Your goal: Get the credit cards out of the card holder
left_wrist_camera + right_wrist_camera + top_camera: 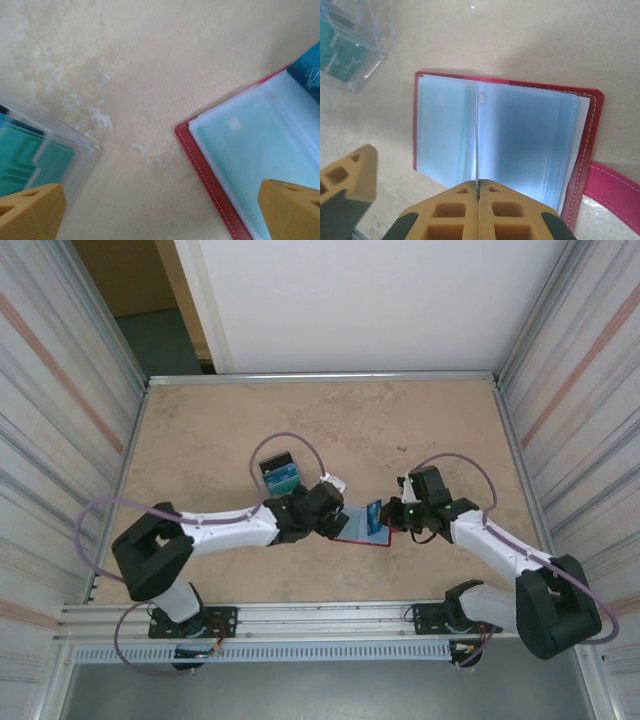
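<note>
- the card holder (520, 140) lies open and flat on the tabletop (150, 60), between the two arms. it is directly under the right jaws and just to the side of the left jaws.
- the right jaws are pressed together on a blue card (375, 517) that is already out of the holder, held in the air above it. the right wrist view shows it edge-on.
- the card's edge runs in line with the seam where the jaws meet. the card is already clear of the holder, so no further pull is needed.
- the left jaws are spread wide and hold nothing. one finger (292, 210) hovers over the holder's near corner, which is well placed to pin the cover down.
- the holder has a dark-red cover with pale stitching and pale blue-grey clear pockets inside. a red tab (615, 192) trails off one edge.
- a clear box (347, 50) holding teal cards (20, 155) sits near the holder, apart from it.
</note>
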